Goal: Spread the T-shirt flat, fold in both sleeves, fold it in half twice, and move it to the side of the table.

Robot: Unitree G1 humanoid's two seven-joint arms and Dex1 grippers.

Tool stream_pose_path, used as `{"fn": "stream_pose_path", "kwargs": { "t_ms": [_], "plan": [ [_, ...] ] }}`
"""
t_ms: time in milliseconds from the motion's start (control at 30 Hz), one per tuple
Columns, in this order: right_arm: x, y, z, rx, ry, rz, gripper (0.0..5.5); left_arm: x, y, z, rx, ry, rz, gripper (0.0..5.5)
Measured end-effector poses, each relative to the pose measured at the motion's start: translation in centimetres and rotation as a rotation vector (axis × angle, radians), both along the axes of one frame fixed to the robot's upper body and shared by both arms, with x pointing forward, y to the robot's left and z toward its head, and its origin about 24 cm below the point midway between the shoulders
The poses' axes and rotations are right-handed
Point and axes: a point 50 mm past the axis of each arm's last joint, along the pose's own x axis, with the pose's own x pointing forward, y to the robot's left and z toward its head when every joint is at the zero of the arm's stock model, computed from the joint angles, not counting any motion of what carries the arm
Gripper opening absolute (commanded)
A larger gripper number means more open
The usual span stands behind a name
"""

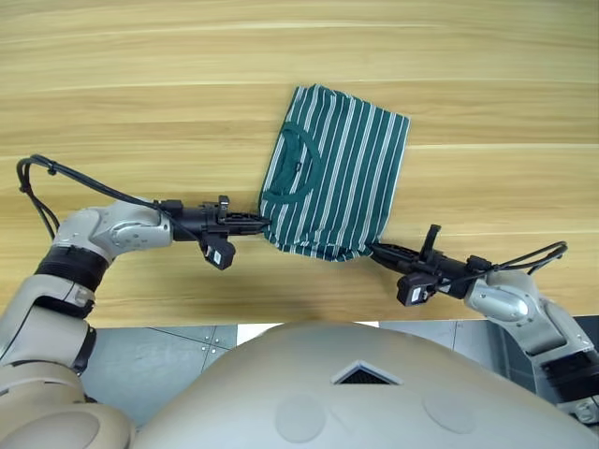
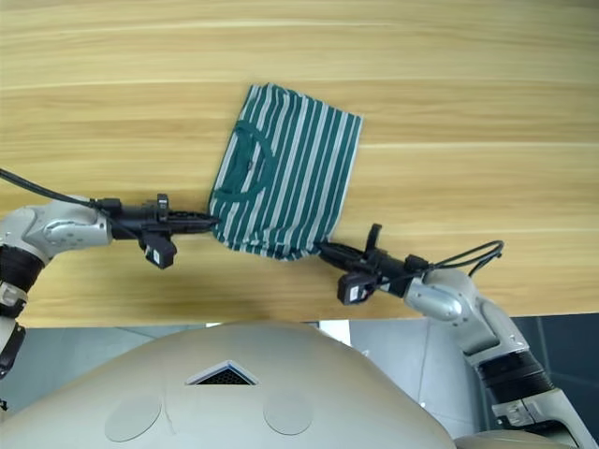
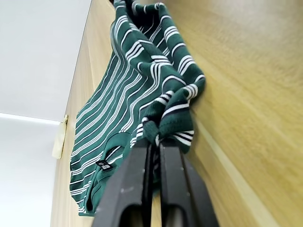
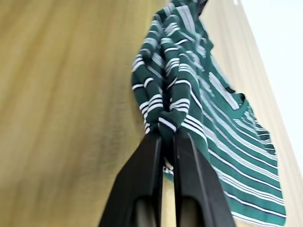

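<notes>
**Folded T-shirt pinched at both near corners**

The green, white-striped T-shirt (image 1: 342,168) lies folded into a rough rectangle near the middle of the wooden surface (image 1: 140,112). Its long axis runs from the near edge away from the robot, and the far end leans a little to the robot's right. The stripes follow that same line. The collar (image 1: 292,168) is on the left half of the top layer, with the neck opening turned toward the left side.

The left gripper (image 1: 260,222) meets the near left corner of the cloth. In the left wrist view its fingers (image 3: 137,189) are pressed together on a bunched fold of striped fabric.

The right gripper (image 1: 374,249) is at the near right corner. Its fingers (image 4: 142,184) are likewise clamped on a gathered bit of hem. At both pinched corners the cloth is puckered, while the far part of the shirt rests flat on the surface.
</notes>
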Motion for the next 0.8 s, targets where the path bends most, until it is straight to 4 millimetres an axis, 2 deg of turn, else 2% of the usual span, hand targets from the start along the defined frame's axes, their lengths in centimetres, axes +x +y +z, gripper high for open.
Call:
{"fn": "stream_pose_path", "kwargs": {
  "t_ms": [167,300,433,500,633,700,800],
  "plan": [
    [0.0,-0.1,0.0,0.008,-0.002,0.001,0.11,-1.2,0.4,-0.2,-0.085,-0.001,0.110,0.04],
    [-0.8,-1.2,-0.1,-0.012,0.034,-0.026,0.11,-2.8,0.5,-0.4,-0.161,0.019,0.218,0.04],
    [-2.0,-2.4,0.0,0.017,0.084,-0.096,0.11,-5.3,-0.3,-0.8,-0.258,0.089,0.284,0.04],
    [-1.8,-2.7,0.6,0.050,0.073,-0.115,0.11,-6.1,-0.8,-0.9,-0.284,0.116,0.311,0.04],
    [-1.8,-2.8,1.6,0.105,0.064,-0.134,0.11,-7.0,-1.2,-0.9,-0.293,0.155,0.373,0.04],
    [-2.1,-2.9,1.6,0.114,0.081,-0.143,0.11,-7.8,-2.2,-0.9,-0.318,0.215,0.390,0.04],
    [-1.4,-3.0,2.6,0.171,0.055,-0.180,0.11,-7.6,-2.9,-0.7,-0.320,0.264,0.421,0.04]
  ]
}}
